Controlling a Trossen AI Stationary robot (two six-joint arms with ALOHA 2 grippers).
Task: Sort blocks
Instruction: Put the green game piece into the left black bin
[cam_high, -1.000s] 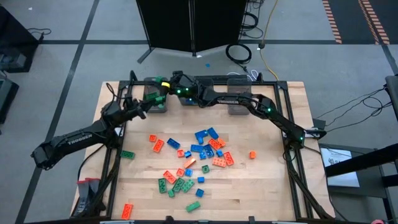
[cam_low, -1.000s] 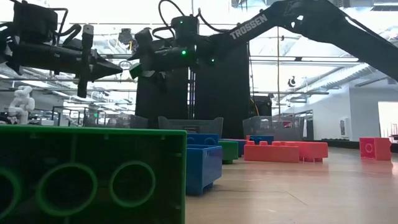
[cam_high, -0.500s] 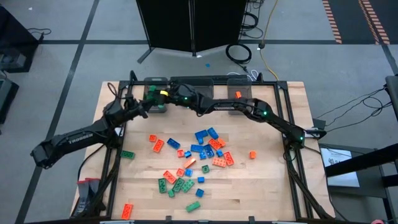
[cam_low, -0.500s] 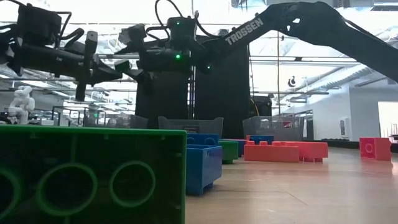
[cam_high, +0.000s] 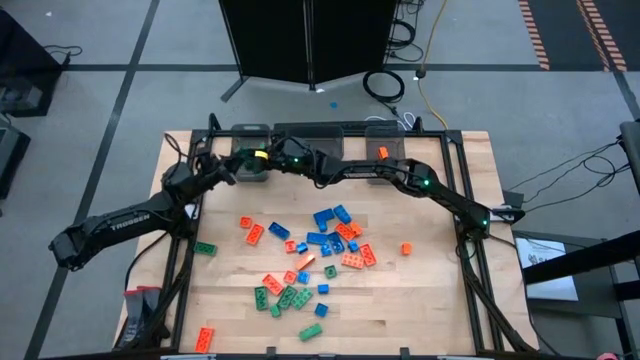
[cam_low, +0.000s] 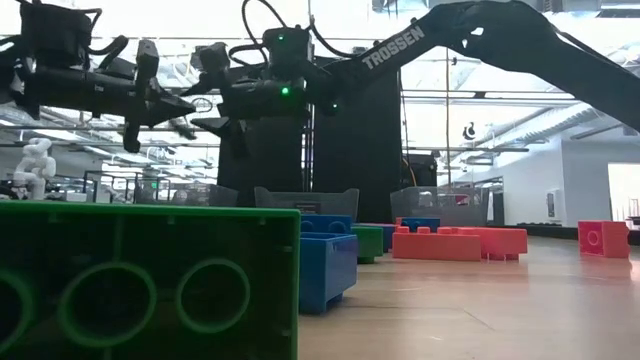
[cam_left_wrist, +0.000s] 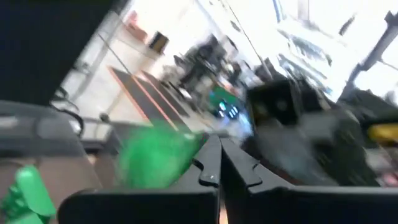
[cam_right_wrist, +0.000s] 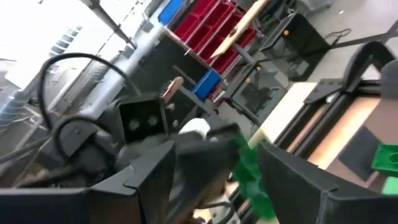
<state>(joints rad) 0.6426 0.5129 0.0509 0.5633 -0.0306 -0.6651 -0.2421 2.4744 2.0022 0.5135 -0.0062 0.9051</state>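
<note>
Blocks (cam_high: 310, 245) we see scattered mid-table, left gripper (cam_high: 232, 168) pinched shut and empty above the far-left bin (cam_high: 250, 131), right gripper (cam_high: 262, 158) beside it, fingers parted, empty

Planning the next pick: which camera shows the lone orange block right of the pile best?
The high view: the lone orange block sits clear of the pile, whole and unobstructed. The low view shows the block side-on at the far right; neither wrist view shows it.
</note>
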